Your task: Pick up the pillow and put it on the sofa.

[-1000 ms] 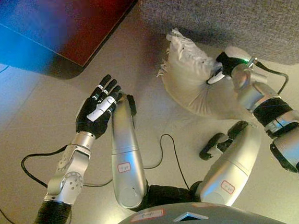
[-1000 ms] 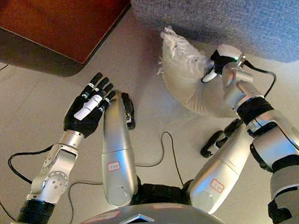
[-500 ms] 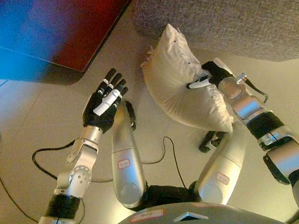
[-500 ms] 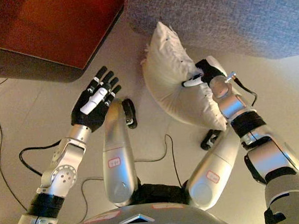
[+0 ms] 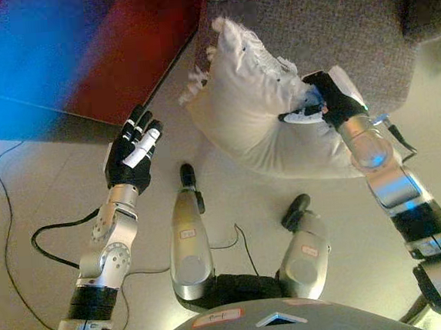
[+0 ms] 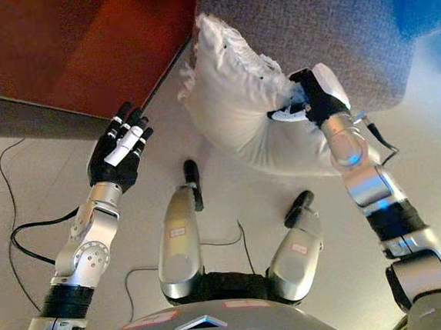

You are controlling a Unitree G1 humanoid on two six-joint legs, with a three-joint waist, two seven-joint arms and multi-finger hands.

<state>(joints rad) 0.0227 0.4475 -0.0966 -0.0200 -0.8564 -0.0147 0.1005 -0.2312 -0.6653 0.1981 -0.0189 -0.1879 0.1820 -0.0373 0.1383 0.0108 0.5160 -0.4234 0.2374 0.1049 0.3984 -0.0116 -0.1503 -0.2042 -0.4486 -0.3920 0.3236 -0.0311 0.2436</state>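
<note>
A white fringed pillow [image 5: 251,120] hangs in the air in front of the grey sofa [image 5: 324,25], its top corner overlapping the sofa's front edge. My right hand [image 5: 331,100] is shut on the pillow's right side, bunching the fabric. The same pillow [image 6: 239,109] and right hand [image 6: 315,95] show in the right eye view. My left hand [image 5: 132,153] is open, fingers straight, held over the floor left of the pillow and apart from it.
A dark red-brown table [image 5: 129,45] stands at the upper left, its edge close to my left hand. The sofa fills the upper right. Beige floor [image 5: 29,189] lies below.
My right hand has lifted the pillow higher and toward the sofa's edge. The view has shifted as I rose. My left hand stays open at the left.
</note>
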